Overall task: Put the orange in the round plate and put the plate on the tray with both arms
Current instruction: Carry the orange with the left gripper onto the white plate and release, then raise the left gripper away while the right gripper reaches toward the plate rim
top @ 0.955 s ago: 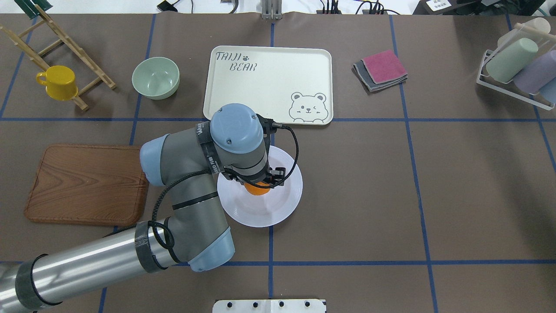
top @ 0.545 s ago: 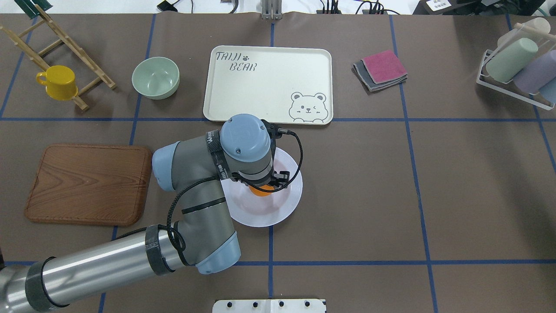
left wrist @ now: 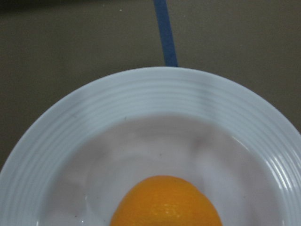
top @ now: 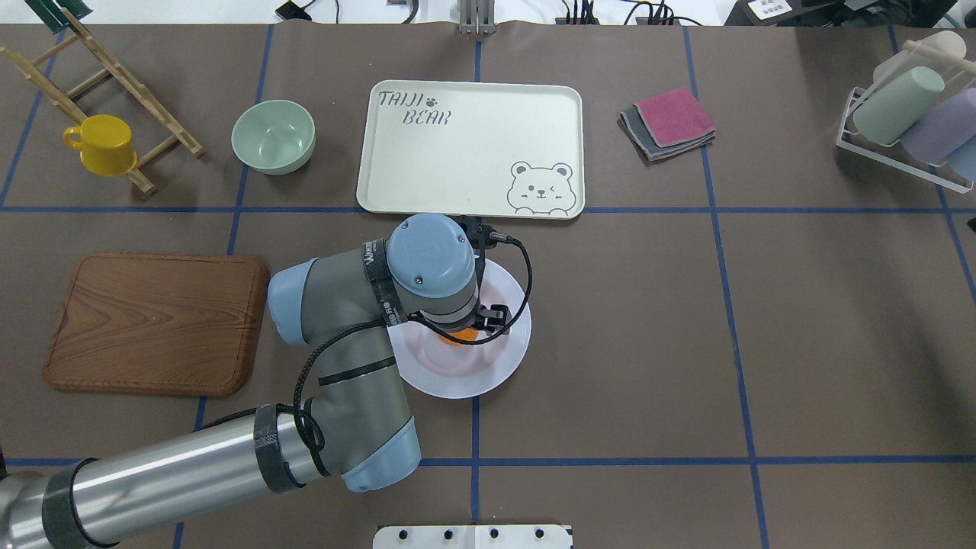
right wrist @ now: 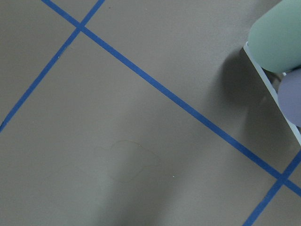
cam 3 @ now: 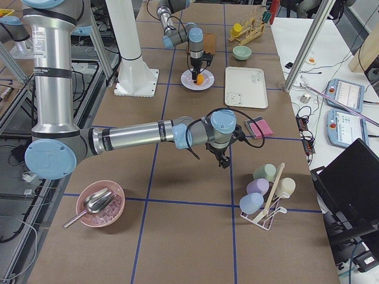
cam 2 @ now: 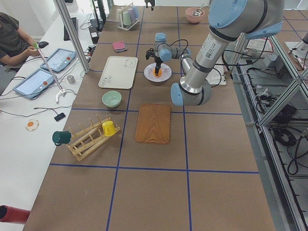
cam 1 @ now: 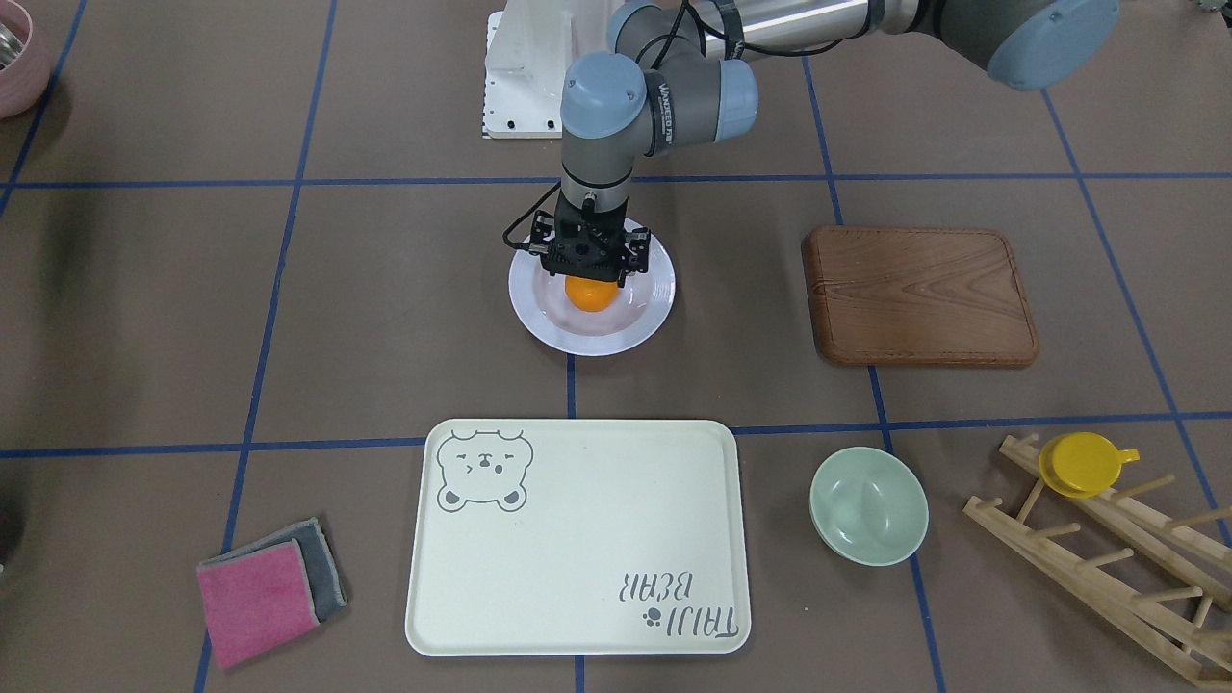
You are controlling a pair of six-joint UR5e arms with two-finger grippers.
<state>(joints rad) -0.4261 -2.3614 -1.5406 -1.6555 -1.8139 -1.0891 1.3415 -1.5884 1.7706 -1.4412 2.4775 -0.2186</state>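
Note:
The orange (cam 1: 590,295) sits low in the well of the white round plate (cam 1: 616,339), which rests on the table in front of the cream tray (cam 1: 577,539). My left gripper (cam 1: 589,283) points straight down over the plate and is open over the orange. The left wrist view shows the orange (left wrist: 165,202) inside the plate's ridged rim (left wrist: 155,89). From overhead, the wrist hides most of the orange (top: 456,338). My right gripper (cam 3: 224,161) hovers over bare table near the cup rack, far from the plate. It is open.
A wooden board (top: 152,324) lies left of the plate. A pale-green bowl (top: 273,136) and a yellow cup (top: 103,143) on a wooden rack stand at the back left. Folded cloths (top: 669,122) and a cup rack (top: 911,114) are on the right.
My left wrist has shifted a little to the right over the plate, and now covers more of the orange.

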